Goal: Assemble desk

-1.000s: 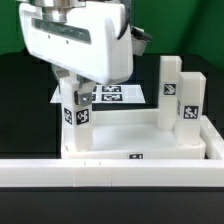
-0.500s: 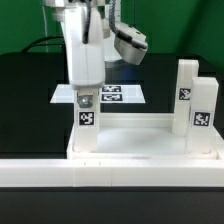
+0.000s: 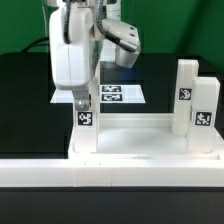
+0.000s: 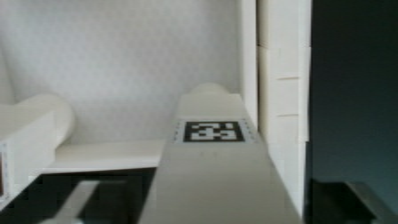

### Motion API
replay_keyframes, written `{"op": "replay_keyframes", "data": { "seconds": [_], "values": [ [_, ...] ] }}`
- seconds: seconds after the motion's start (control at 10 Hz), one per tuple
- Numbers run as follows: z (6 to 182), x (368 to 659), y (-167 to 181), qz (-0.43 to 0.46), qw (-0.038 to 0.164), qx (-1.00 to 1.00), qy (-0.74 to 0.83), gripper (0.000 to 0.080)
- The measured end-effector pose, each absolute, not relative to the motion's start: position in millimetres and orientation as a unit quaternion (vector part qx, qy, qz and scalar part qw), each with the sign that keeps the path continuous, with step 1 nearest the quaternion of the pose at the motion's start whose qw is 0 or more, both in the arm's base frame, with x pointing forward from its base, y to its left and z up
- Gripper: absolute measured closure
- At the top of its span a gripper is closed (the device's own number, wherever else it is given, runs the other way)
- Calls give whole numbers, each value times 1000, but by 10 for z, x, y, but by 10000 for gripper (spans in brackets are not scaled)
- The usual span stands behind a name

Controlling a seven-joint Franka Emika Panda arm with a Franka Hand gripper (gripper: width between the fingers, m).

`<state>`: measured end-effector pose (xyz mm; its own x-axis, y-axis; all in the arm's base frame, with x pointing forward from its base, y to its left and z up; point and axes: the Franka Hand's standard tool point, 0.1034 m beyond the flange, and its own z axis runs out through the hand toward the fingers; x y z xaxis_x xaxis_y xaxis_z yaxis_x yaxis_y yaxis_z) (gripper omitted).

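Gripper: we see the white two-finger gripper [image 3: 84, 100] opening around the leg.
Leg: small white tag-marked plastic block leg [image 3: 87, 122], directly under it, long axis upright.
Panel: large white plastic rectangular desk panel [image 3: 140, 135] lies flat below.

The desk panel [image 3: 140, 135] lies flat near the middle of the exterior view, its raised rim against the long white rail [image 3: 110, 172] at six o'clock. Three tag-marked legs stand upright on it: one [image 3: 87, 125] at nine o'clock, two [image 3: 186, 95] [image 3: 204, 112] close together at three o'clock. The gripper [image 3: 83, 100] hangs directly over the nine o'clock leg, its fingers down around the leg's top; whether they press it cannot be told. The marker board [image 3: 112, 95] lies behind on the black table [image 3: 25, 100].
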<state>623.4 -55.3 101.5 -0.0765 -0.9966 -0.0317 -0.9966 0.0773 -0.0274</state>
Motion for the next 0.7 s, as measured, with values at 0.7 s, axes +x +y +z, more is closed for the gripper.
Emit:
{"op": "replay_keyframes", "data": {
  "seconds": [0.7],
  "values": [
    [998, 6221, -542, -7, 17, -842, 539, 150]
  ]
}}
